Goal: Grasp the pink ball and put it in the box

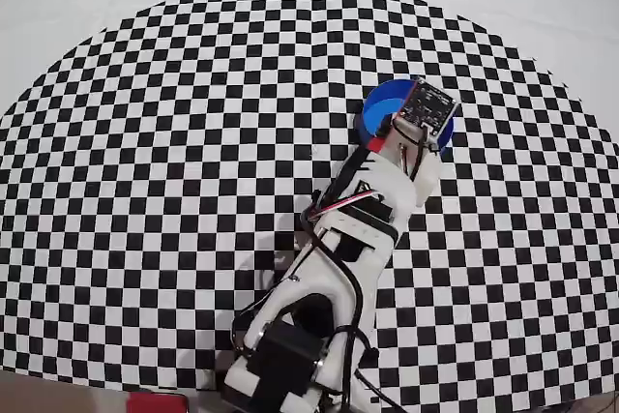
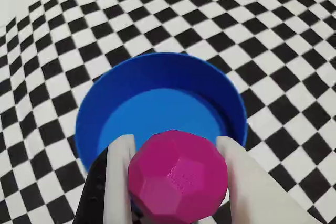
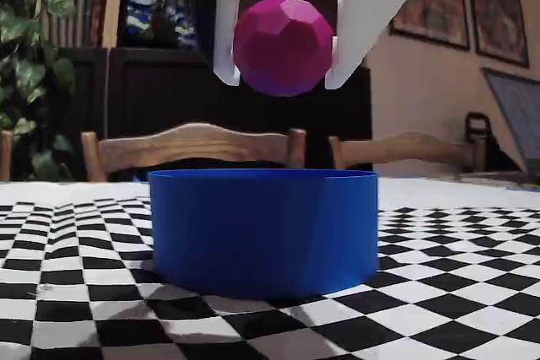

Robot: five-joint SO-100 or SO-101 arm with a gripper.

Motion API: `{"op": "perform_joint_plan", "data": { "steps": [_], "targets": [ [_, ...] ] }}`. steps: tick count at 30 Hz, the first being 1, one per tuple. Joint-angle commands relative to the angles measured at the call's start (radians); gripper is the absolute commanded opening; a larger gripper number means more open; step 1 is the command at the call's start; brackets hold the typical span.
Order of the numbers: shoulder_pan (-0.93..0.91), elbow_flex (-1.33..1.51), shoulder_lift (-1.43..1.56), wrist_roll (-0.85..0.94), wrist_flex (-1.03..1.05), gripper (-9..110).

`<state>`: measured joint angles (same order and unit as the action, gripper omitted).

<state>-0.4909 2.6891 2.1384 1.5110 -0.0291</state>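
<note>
The arm reaches out, its tool [image 3: 283, 82] pinching the pink ball [image 3: 283, 46] above the box [image 3: 263, 229].

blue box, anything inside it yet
In the wrist view the blue box shows only bare blue floor; its near part is covered by the pink ball, held above by the fingers.

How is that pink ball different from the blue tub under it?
The pink ball is a magenta, faceted sphere; the box is a bright blue, round, open container with a low wall. The ball is much narrower than the box. The ball hangs in the air, clamped in the gripper, while the box rests on the checkered cloth. Both look matte and single-coloured.
</note>
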Motion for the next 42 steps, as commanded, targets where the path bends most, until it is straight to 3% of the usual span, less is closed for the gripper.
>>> {"op": "perform_joint_plan", "data": {
  "steps": [1, 42],
  "targets": [
    [0.000, -0.005, 0.054, -0.002, -0.003, 0],
    [-0.009, -0.204, -0.196, -0.006, -0.003, 0]
  ]
}}
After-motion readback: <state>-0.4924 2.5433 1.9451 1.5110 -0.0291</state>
